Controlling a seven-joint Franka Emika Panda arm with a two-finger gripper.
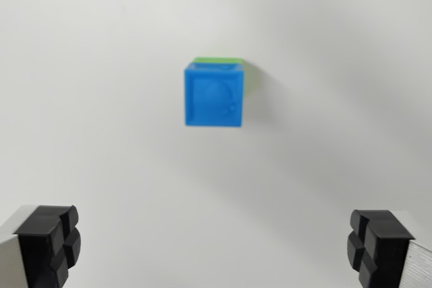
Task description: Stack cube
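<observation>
Wrist view, looking down on a plain white surface (88, 99).

Left edge: one black fingertip pad (50, 244) is showing at the bottom-left corner, mounted on a pale grey finger body. Nothing is lying between it and its partner.

Centre: the blue cube (213, 96) is sitting above the midpoint of the frame, well apart from both fingertips and roughly centred between them along the horizontal, only a little toward the wrist view's left of the true midline. Its top face is showing a rounded embossed shape; detail is too blurred to read. A green cube (219, 61) is peeking out as a thin strip along the blue one's upper edge and down its right side, so the blue cube is resting on top of the green one, slightly offset. A soft shadow is falling to the wrist view's right of the pair.

Right edge: the second black pad is showing at the bottom-right corner, also on a grey body.

The gripper (216, 247) is standing wide apart, its jaws at opposite corners of the frame, and is gripping nothing. The stack is lying ahead of the gap between the fingers, not within it, touching neither.
</observation>
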